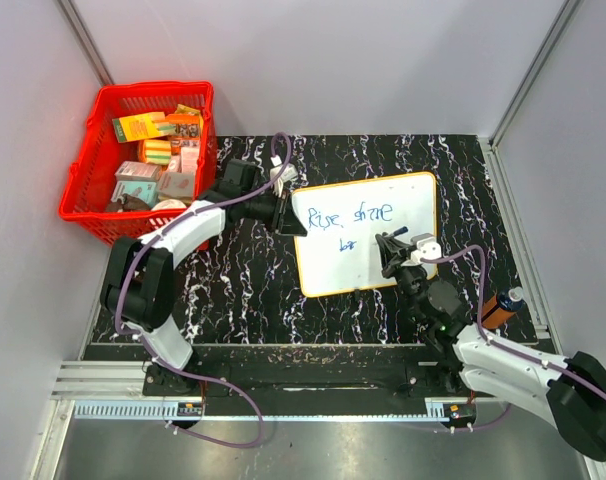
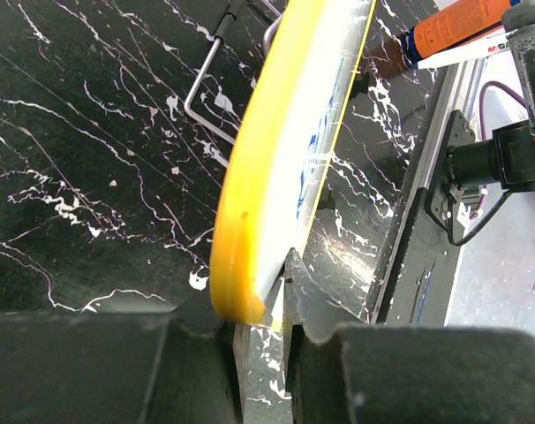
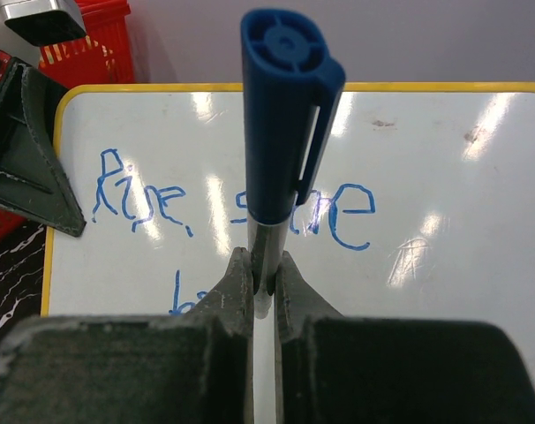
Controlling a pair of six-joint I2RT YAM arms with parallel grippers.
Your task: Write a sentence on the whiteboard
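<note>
The whiteboard lies tilted on the black marbled table, its yellow rim running up the left wrist view. My left gripper is at the board's left edge; its jaws are shut on the rim. The sentence is in blue: "Rise, shine" on top and the start of a second line below. My right gripper hangs over the board's lower middle, shut on a blue-capped marker. The marker's tip is hidden under the fingers.
A red basket full of small boxes stands at the back left. An orange bottle stands at the right, beside the right arm. A wire stand shows behind the board. An aluminium rail runs along the near edge.
</note>
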